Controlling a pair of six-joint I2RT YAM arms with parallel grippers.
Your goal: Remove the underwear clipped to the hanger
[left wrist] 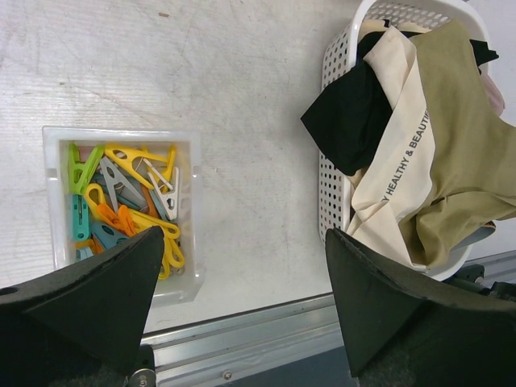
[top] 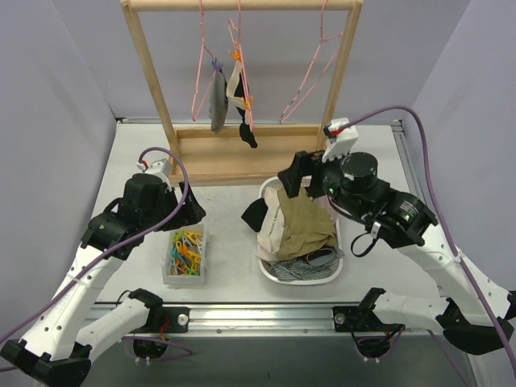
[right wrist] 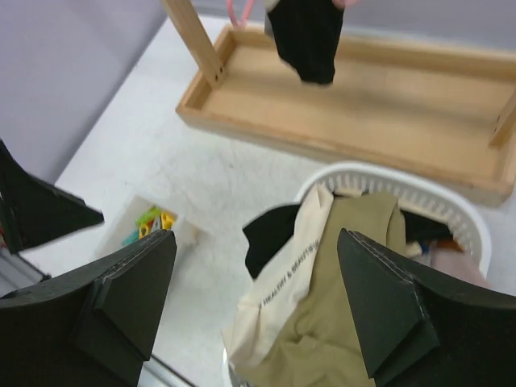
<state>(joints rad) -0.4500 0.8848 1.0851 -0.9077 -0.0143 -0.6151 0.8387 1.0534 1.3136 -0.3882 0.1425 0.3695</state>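
The olive-green underwear with cream trim lies in the white basket. It also shows in the left wrist view and the right wrist view. The grey underwear and the black-and-white underwear hang clipped to pink hangers on the wooden rack; its black end shows in the right wrist view. My right gripper is open and empty above the basket's far-left rim. My left gripper is open and empty between the clip box and the basket.
A clear box of coloured clips sits left of the basket. The wooden rack base stands behind the basket. A third pink hanger hangs bare at the right. Black and striped cloths also lie in the basket.
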